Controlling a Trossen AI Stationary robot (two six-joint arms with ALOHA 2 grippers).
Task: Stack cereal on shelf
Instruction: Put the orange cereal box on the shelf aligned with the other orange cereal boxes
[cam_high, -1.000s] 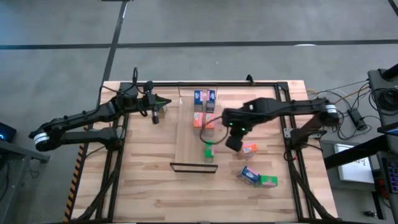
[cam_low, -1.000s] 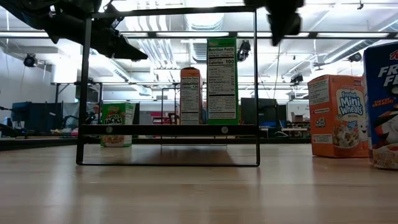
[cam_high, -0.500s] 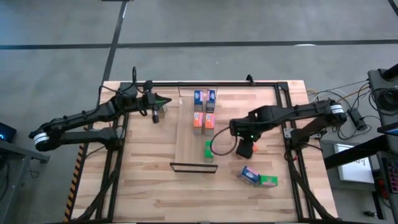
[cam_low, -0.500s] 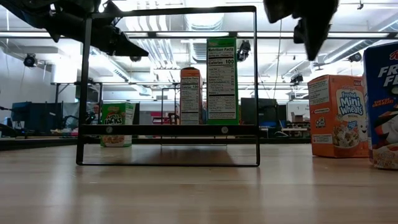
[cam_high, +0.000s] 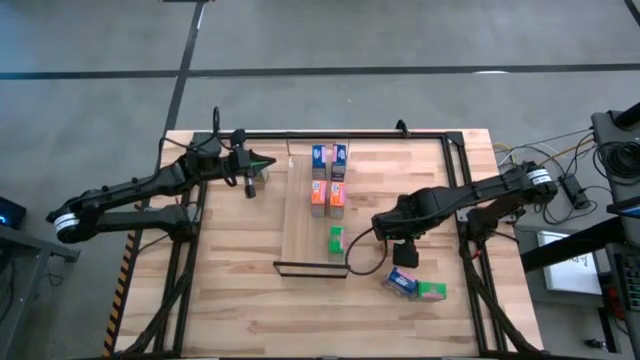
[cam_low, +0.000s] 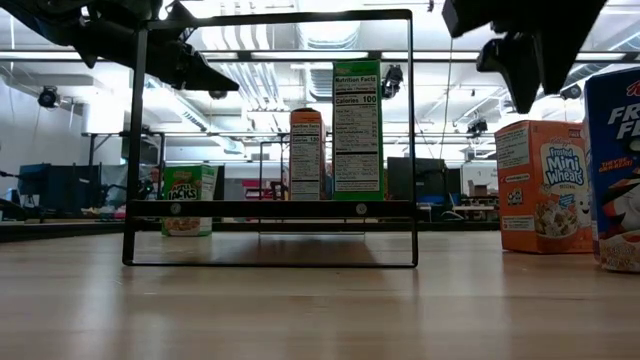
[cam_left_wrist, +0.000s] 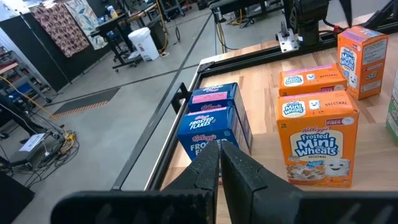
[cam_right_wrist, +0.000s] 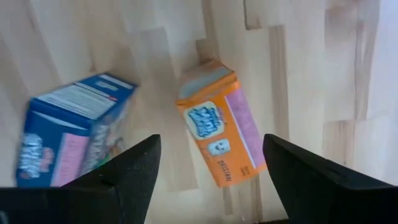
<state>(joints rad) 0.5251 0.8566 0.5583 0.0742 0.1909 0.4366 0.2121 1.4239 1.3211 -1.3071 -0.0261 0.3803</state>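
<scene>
The shelf (cam_high: 300, 225) lies along the middle of the table and carries two blue cereal boxes (cam_high: 329, 155), two orange ones (cam_high: 327, 193) and a green one (cam_high: 336, 240). Right of it, my right gripper (cam_right_wrist: 211, 180) hangs open, pointing down above a loose orange box (cam_right_wrist: 221, 140) that rests on the tabletop. Its fingers stand on either side of that box, above it. In the high view my right gripper (cam_high: 402, 255) covers this box. A blue box (cam_high: 402, 283) and a green box (cam_high: 432, 291) lie nearer the front. My left gripper (cam_high: 255, 163) waits shut at the far left.
The shelf's dark metal lip (cam_low: 270, 210) rises as a frame at its near end. Another green box (cam_low: 190, 213) stands at the far left, near my left gripper. Dark rails (cam_high: 350, 134) run along the table's far and side edges. Bare wood lies at the near left.
My right gripper has left the spot beside the shelf's green box, gone toward the table's right and near edges, and come over the loose orange box. Its fingers have opened on the way. The boxes have kept their places.
</scene>
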